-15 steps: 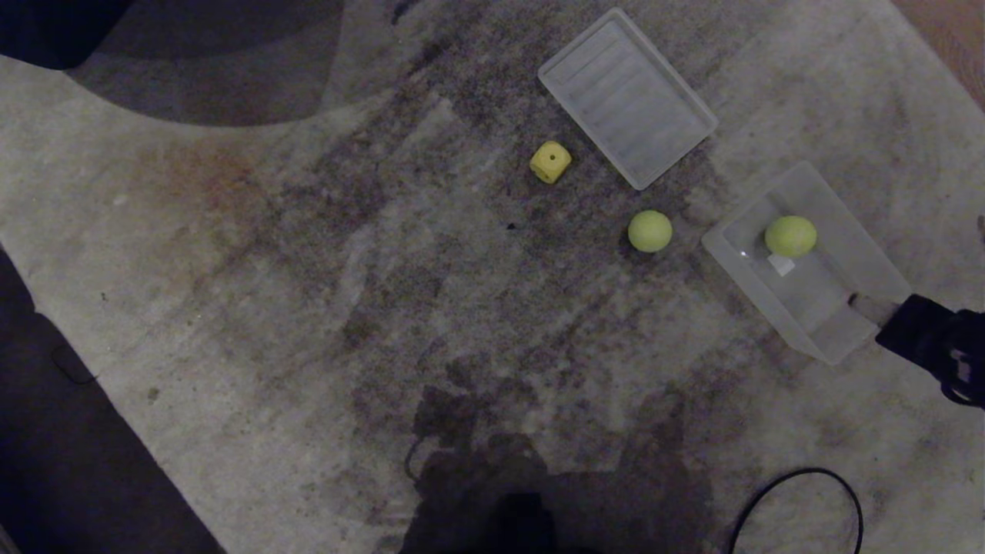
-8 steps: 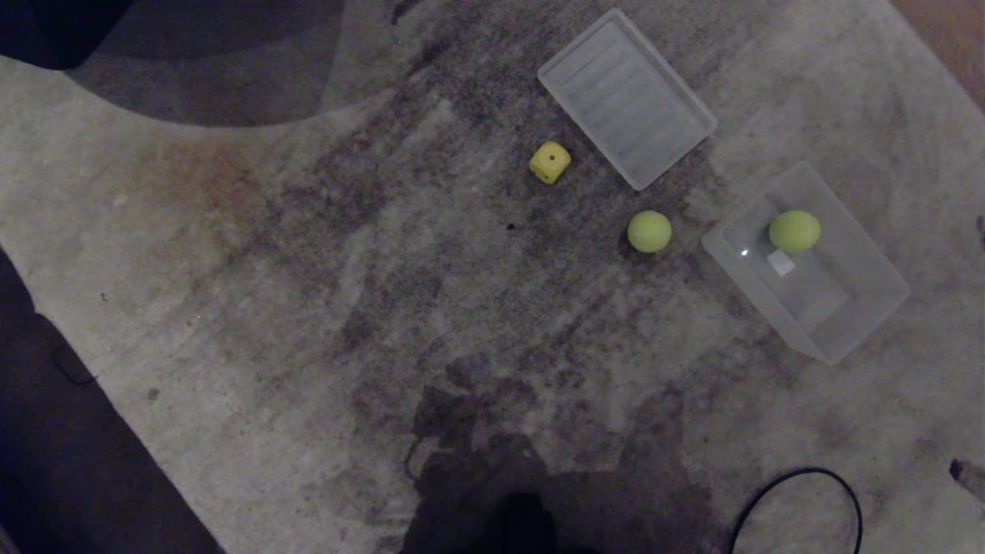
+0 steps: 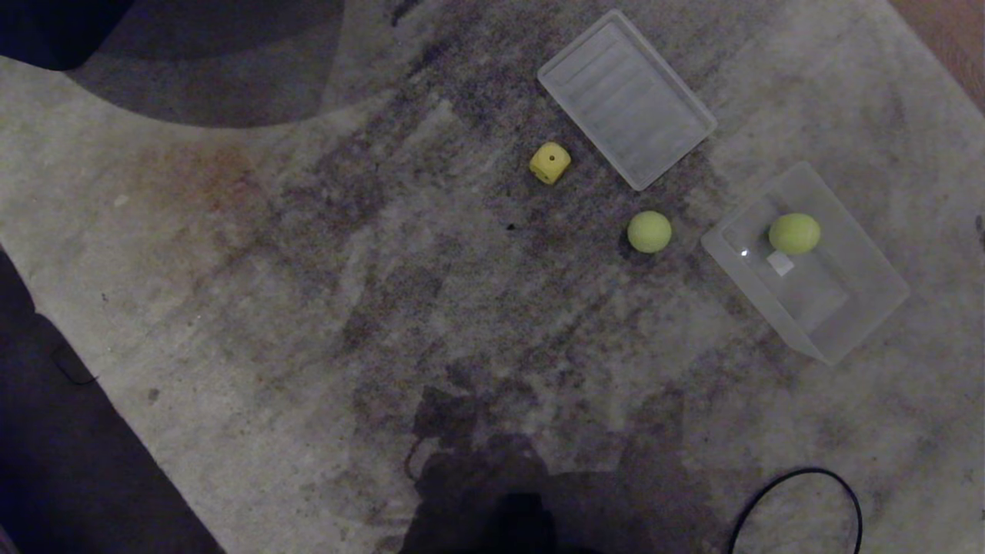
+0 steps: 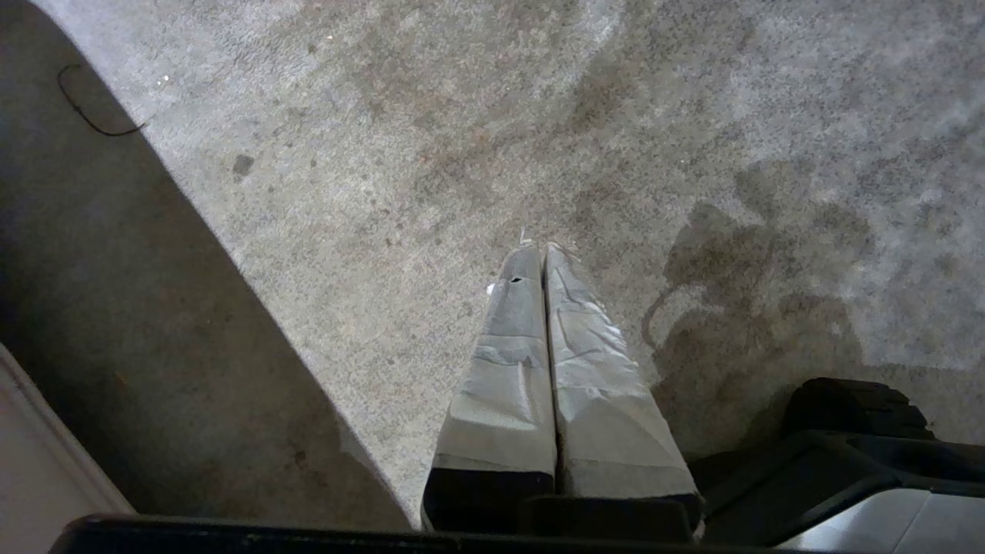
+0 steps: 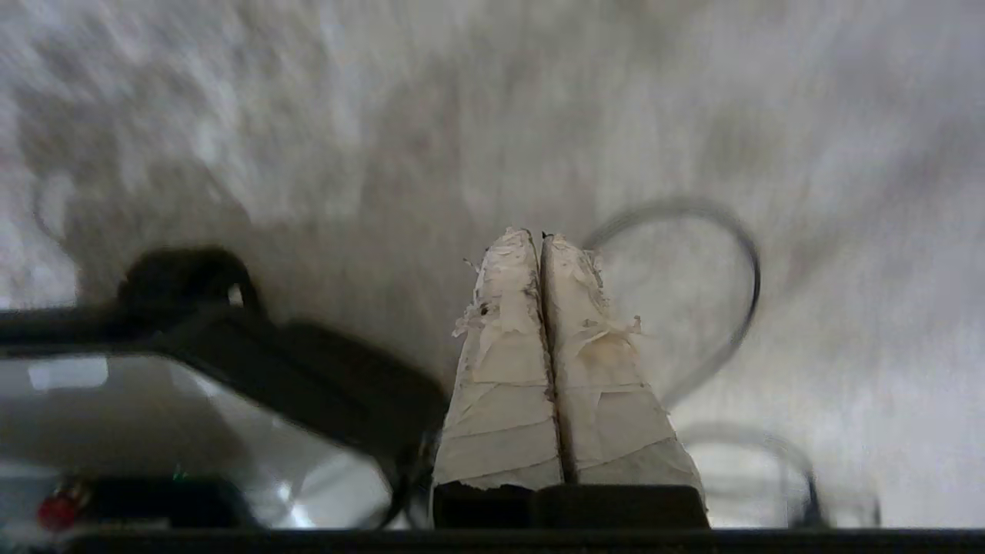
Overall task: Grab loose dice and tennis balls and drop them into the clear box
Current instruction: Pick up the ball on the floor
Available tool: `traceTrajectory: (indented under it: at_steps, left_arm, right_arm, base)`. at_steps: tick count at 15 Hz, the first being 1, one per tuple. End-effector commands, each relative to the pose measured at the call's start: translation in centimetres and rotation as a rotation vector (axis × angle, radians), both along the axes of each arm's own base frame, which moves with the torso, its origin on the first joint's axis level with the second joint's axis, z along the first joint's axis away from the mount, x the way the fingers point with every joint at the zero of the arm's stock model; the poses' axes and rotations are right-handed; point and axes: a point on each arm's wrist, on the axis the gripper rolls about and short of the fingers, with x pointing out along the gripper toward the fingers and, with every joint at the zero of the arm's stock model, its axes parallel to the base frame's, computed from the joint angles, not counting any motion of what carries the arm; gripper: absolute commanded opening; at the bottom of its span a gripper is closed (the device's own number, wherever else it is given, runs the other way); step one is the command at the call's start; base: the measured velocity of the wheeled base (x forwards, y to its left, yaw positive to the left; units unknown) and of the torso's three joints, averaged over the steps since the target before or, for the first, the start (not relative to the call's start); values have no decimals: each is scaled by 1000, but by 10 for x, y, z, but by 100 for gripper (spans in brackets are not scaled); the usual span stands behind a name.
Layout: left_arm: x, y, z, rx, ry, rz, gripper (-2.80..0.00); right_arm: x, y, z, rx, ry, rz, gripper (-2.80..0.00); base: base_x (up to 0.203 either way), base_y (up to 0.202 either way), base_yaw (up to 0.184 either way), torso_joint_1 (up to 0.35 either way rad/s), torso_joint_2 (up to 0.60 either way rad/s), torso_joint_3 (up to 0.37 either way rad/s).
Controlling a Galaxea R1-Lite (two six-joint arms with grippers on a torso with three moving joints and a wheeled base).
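Observation:
On the carpet at the right of the head view stands the clear box point(image 3: 854, 312), with one tennis ball point(image 3: 794, 233) inside near its far end. Another tennis ball point(image 3: 649, 231) lies loose on the carpet just left of the box. A yellow die point(image 3: 549, 162) sits farther back and left. Neither arm appears in the head view. My left gripper point(image 4: 538, 248) is shut and empty over bare carpet. Shut and empty too, my right gripper point(image 5: 536, 233) hangs beside the robot's base, far from the box.
The flat ribbed lid point(image 3: 626, 98) lies behind the box. A black cable loop point(image 3: 796, 500) rests on the carpet at the near right, seen as cable point(image 5: 739, 292) past my right fingertips. Dark floor point(image 3: 46, 462) borders the carpet on the left.
My right arm, which reached in over the box's near corner a second ago, has pulled back out of the head view. The ball in the box rolled slightly and settled.

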Motion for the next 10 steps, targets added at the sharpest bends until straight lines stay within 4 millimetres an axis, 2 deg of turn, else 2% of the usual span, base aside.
traceTrajectory:
  at_steps: [1,10]
  left_arm:
    - [0,0,0,0,3,1,-280]
    - [0,0,0,4,3,-2,-280]
  right_arm:
    - [-6,0,-6,-5,-64,2,-280]
    - [-6,0,-6,-3,-64,5,-280]
  base:
    - [0,0,0,0,0,0]
    - [0,0,0,0,0,0]
